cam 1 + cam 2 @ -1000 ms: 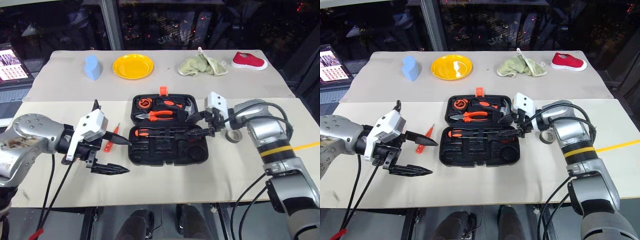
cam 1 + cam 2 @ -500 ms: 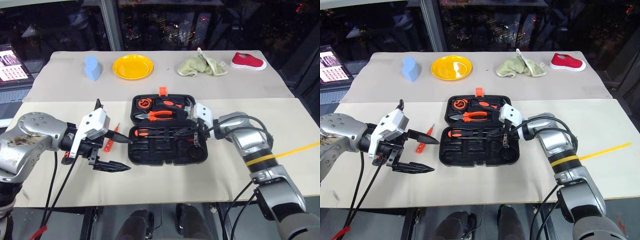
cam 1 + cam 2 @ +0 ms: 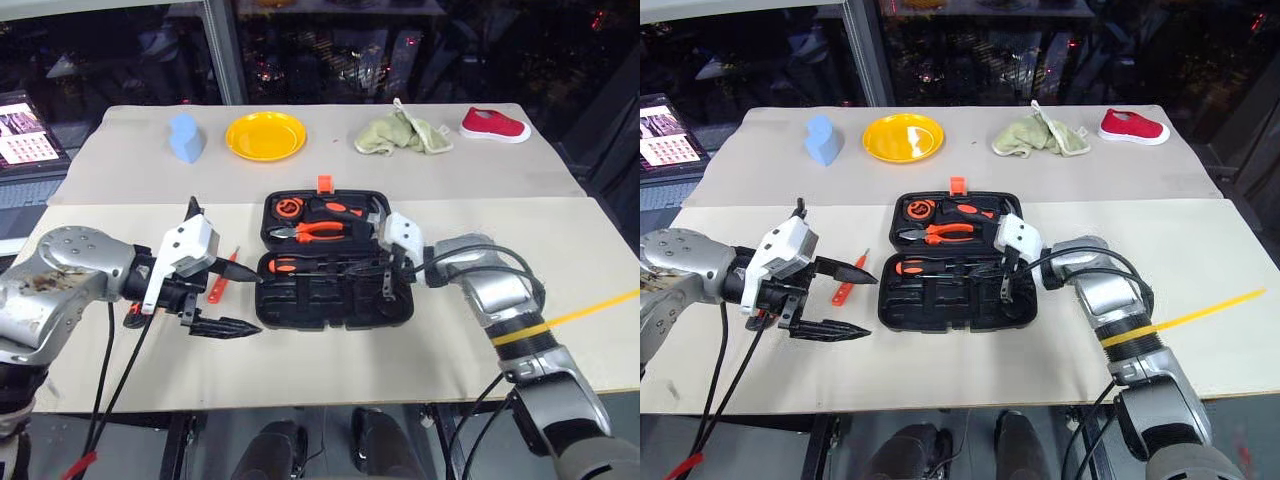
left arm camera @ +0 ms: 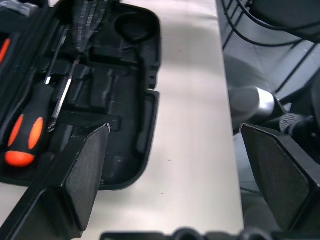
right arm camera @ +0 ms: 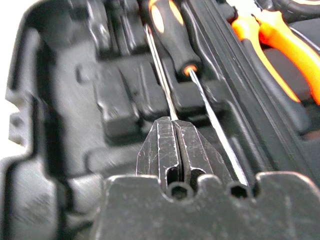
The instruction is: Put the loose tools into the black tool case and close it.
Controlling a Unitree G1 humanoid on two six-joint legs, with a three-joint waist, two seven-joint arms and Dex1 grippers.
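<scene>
open black moulded plastic tool case (image 3: 335,262) mid-worktop (image 3: 300,370), two black-and-orange screwdrivers (image 5: 172,37) seated lengthwise in near half. right gripper (image 5: 176,145) shut tight over a shaft, apparently holding nothing. slim orange tester screwdriver (image 3: 849,282) loose left of case, long axis slanting away, just beyond wide-open, empty left gripper (image 3: 845,298). left arm nearer.

The right pincer (image 3: 384,281) covers the right end of the black tool case (image 3: 335,262), so that recess's contents cannot be told. Behind the left pincer (image 3: 232,299), the slim orange tester screwdriver (image 3: 222,277) is partly hidden. The laptop (image 3: 22,128) is cut off by the picture's edge.
</scene>
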